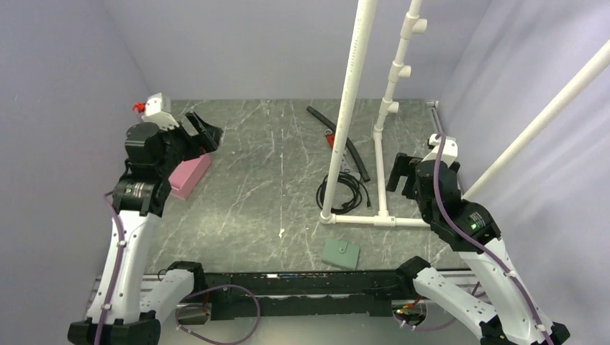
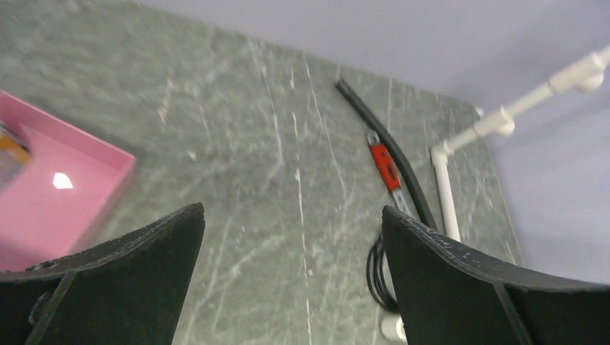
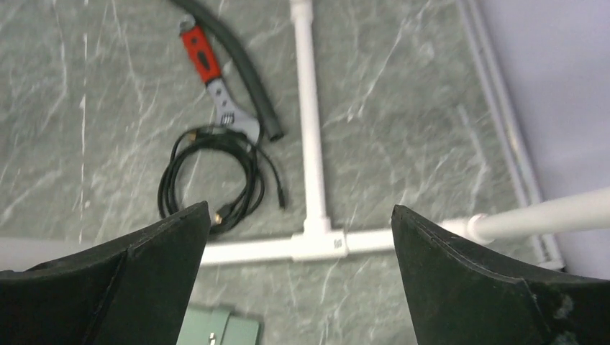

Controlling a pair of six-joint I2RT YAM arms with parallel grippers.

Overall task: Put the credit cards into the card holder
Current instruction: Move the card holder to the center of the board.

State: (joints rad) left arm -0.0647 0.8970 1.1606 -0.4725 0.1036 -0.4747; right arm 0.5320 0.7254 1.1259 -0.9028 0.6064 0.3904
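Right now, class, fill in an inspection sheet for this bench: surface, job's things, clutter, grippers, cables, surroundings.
Surface: grey-green marbled table, one small white fleck.
Job's things: card holder lying flat near the arms' bases; credit cards seen only as an orange-tan blur in the pink tray.
Clutter: red-handled wrench, black hose.
Grippers: left gripper and right gripper, jaws wide open, empty.
Cables: coiled black cable on the table; purple cables along the arms.
Surroundings: white pipe frame, lilac walls.
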